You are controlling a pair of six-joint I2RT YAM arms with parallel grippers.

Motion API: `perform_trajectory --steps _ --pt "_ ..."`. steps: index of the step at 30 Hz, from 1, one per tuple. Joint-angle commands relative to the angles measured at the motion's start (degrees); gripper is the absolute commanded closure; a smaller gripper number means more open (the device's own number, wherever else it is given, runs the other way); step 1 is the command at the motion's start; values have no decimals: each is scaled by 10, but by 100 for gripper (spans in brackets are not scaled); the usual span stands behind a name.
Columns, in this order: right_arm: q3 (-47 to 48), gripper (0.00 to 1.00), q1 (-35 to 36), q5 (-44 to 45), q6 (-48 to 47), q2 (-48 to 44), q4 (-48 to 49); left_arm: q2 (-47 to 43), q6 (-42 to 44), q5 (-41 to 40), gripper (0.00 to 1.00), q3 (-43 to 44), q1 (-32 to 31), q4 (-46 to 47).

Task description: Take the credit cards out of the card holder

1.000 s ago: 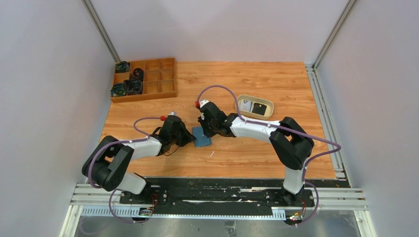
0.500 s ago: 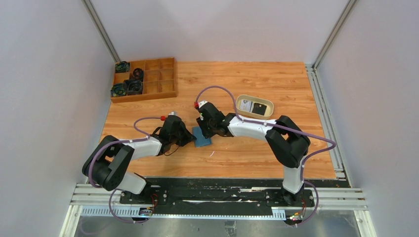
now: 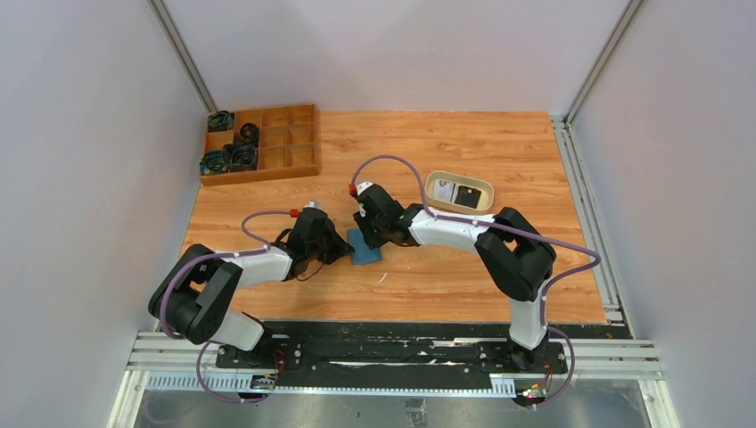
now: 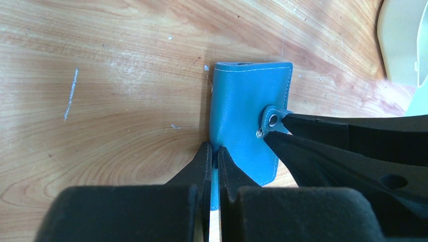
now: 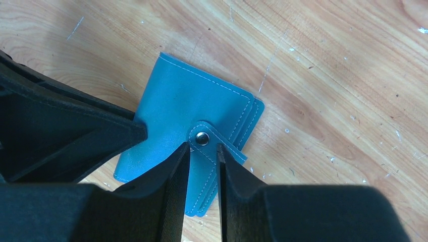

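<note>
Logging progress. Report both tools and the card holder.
Left tool shut on card holder edge. Right tool open, astride snap tab. Holder folded shut on table. Nothing blocking.

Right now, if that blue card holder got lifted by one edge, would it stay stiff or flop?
Probably floppy: the card holder is thin, stitched layers, so it may sag where the left pincer pinches its edge. Flat on the table, it shouldn't roll.

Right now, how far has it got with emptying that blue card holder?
Early days. Done: the left claw pinches the card holder by its edge, steadying it. In hand: the right claw straddles the snap tab, seemingly to unfasten it. Left: the holder is folded shut, so opening and emptying it remain.
</note>
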Motion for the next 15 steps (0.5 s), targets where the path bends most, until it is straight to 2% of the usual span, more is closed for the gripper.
perform_trajectory --steps 1,4,7,12,15 --pt "-6 71 -15 -33 15 8 20 34 33 -34 100 -17 0 -97" --pt "-30 69 -31 -57 34 -9 57 31 34 -35 100 -17 0 -99" --pt "-42 63 -43 -68 43 -22 87 31 35 -36 100 -15 0 -101" --pt "-43 55 -53 -68 53 -25 82 31 36 -36 100 -12 0 -103" --pt "-99 54 -78 -99 101 -48 142 28 38 -36 100 -12 0 -99"
